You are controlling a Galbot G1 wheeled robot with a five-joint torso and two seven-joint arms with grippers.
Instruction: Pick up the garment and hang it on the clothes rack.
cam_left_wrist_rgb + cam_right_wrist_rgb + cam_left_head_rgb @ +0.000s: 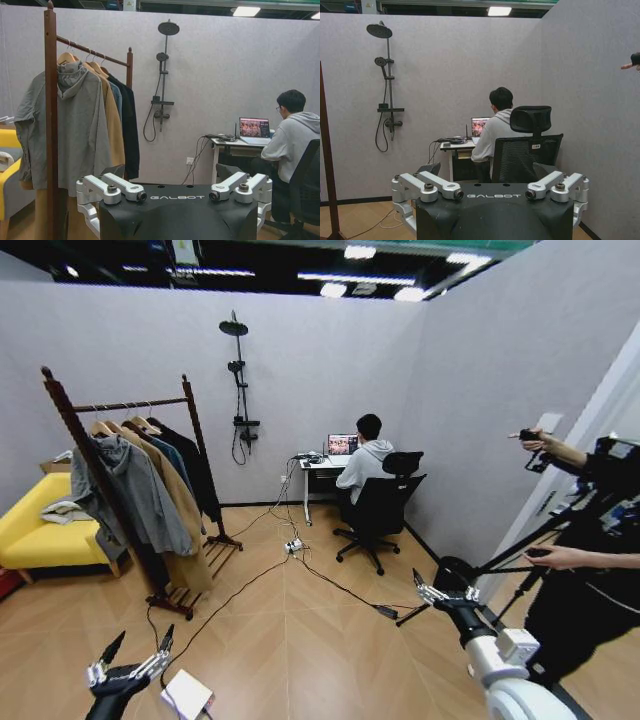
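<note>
Garment (203,472) on clothes rack (130,403), prob. well beyond both open tools.

Black garment (131,130), reddish-brown clothes rack (50,100)

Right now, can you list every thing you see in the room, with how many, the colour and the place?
clothes rack: one, dark reddish-brown wood, left of the room.
garment: one, black, hanging at the rack's far end.
other coats: grey hooded jacket, tan coat, teal-blue jacket, all on the rack.
sofa: one, yellow, far left.
shower set: one, black, on the back wall.
desk with laptop: one, at the back wall; a person sits there on a black chair.
left gripper: open, low on the left.
right gripper: open, low on the right.
</note>
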